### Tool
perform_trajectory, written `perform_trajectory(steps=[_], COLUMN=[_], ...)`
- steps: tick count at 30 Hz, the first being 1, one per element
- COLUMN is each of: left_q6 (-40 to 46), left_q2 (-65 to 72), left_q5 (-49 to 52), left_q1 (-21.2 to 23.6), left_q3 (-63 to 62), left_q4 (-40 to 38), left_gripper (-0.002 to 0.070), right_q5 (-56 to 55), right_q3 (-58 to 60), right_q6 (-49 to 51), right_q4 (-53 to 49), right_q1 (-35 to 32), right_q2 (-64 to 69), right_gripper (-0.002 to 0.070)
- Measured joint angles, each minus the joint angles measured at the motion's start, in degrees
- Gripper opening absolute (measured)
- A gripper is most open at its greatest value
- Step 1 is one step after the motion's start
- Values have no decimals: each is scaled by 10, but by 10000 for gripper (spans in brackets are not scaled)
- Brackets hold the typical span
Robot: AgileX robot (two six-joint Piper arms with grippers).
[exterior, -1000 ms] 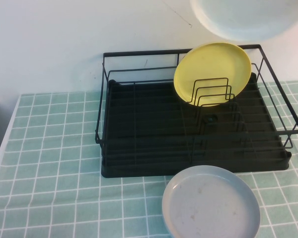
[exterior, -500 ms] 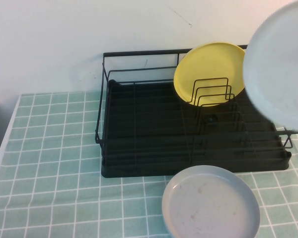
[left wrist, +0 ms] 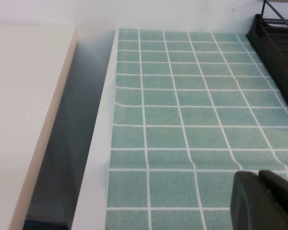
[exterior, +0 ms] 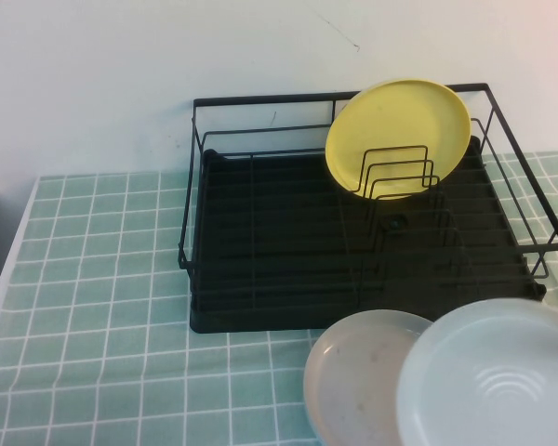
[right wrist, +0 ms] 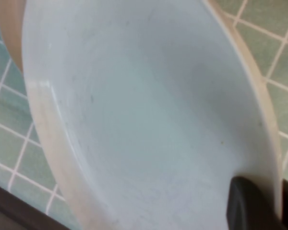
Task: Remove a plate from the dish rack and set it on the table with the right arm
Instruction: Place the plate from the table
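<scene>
The white plate (exterior: 498,376) is at the front right, in front of the dish rack (exterior: 279,269), and covers the right part of the grey plate (exterior: 358,381). In the right wrist view my right gripper (right wrist: 273,201) is shut on the white plate's (right wrist: 149,110) rim, one finger (right wrist: 249,208) on its inner face, with the tiled table (right wrist: 259,52) behind. I cannot tell if the plate touches the table. The right gripper is out of the high view. My left gripper (left wrist: 259,178) is shut and empty over the tiles at the table's left side.
A yellow plate (exterior: 391,121) stands in the rack's wire dividers at the back right. The rack's corner shows in the left wrist view (left wrist: 278,43). The table's left edge (left wrist: 98,143) drops to a gap beside a pale counter (left wrist: 24,96).
The white plate has come down from high at the right, above the rack, to low at the front right, now overlapping the grey plate. The left arm has not moved.
</scene>
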Motion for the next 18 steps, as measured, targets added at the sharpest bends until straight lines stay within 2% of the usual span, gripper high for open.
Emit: perform_trajectory(steps=[4,9,18], left_q6=[0,0,0], left_q2=[0,0,0], left_q5=[0,0,0], left_q1=[0,0,0], left_q3=[0,0,0], left_q4=[0,0,0], left_gripper=[-3,-3,-3], right_q5=[-102,-172,-201], right_q3=[73,86,86], right_q6=[0,1,-79], right_q4=[63,133,252], right_q1=[0,0,0], right_q2=[4,30,123], right_gripper=[62,62,78])
